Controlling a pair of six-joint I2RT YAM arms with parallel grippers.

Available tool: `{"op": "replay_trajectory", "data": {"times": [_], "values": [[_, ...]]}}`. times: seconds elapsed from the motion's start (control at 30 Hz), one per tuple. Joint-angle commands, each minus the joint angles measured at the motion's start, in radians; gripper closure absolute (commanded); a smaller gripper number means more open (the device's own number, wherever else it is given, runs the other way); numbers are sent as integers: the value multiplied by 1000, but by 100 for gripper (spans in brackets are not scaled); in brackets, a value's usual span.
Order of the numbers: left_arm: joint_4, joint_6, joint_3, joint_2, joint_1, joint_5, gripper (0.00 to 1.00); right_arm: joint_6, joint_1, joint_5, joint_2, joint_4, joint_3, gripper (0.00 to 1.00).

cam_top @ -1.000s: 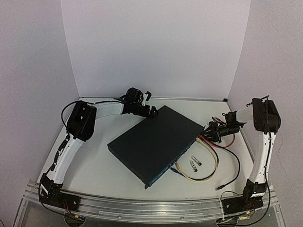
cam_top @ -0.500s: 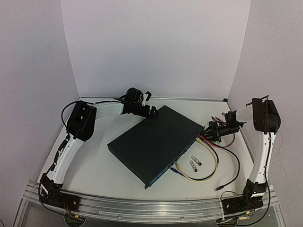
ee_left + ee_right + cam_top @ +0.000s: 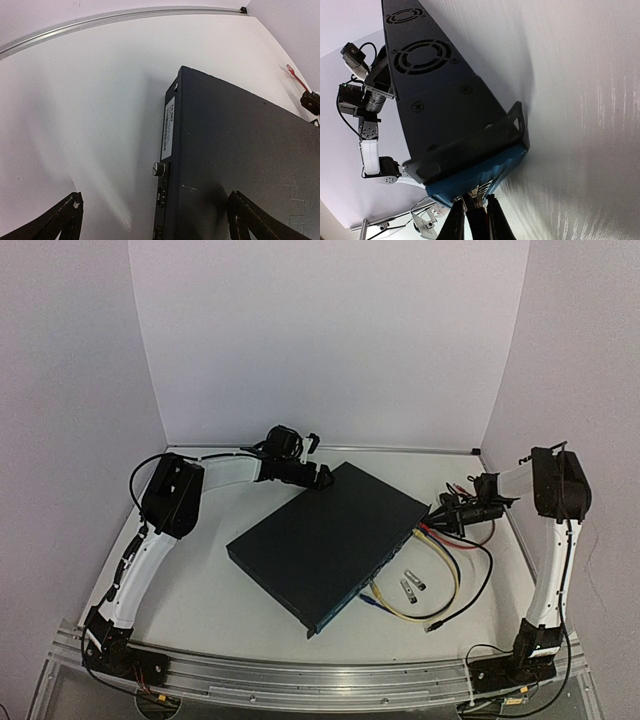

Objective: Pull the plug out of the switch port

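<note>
The switch (image 3: 330,538), a big flat dark box, lies diagonally in the middle of the table, its port face (image 3: 475,177) blue in the right wrist view. My right gripper (image 3: 441,516) is at the right end of that face. Its fingers (image 3: 455,222) are pinched on a dark plug (image 3: 479,212) that sits at a port. My left gripper (image 3: 318,476) is at the switch's far corner, open, one finger (image 3: 65,220) on the table side and the other over the switch's top (image 3: 235,150).
Yellow (image 3: 452,590), red (image 3: 462,543) and black cables loop on the table right of the switch; the black cable's free end (image 3: 433,624) lies near the front. A blue plug (image 3: 372,602) and two small silver connectors (image 3: 410,586) lie by the port face. White walls stand close behind and at the right.
My right gripper's jaws have closed onto the plug. The black cable's loop and free end have slid left, toward the switch. The left arm has not moved.
</note>
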Motion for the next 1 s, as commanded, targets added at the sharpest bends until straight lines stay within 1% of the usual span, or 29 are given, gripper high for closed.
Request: {"op": "replay_trajectory", "data": {"times": [0.0, 0.13, 0.27, 0.47, 0.63, 0.83, 0.97], "values": [[-90, 31, -13, 35, -7, -17, 0, 25, 52, 46, 34, 38, -10, 100], [-92, 29, -16, 39, -6, -41, 0, 21, 51, 80, 40, 37, -40, 100], [-96, 13, -15, 48, -5, -71, 0, 39, 40, 65, 65, 39, -59, 100], [-134, -10, 10, 75, -3, -101, 0, 55, 23, 9, 25, 121, -122, 100], [-143, -23, 15, 85, 3, -110, 0, 59, 20, -39, 23, 138, -147, 100], [-150, -31, 24, 92, 6, -108, 0, 80, 2, -17, -7, 180, -198, 100], [-152, -30, 28, 96, 8, -106, 0, 96, -3, -3, -11, 192, -203, 100]]}}
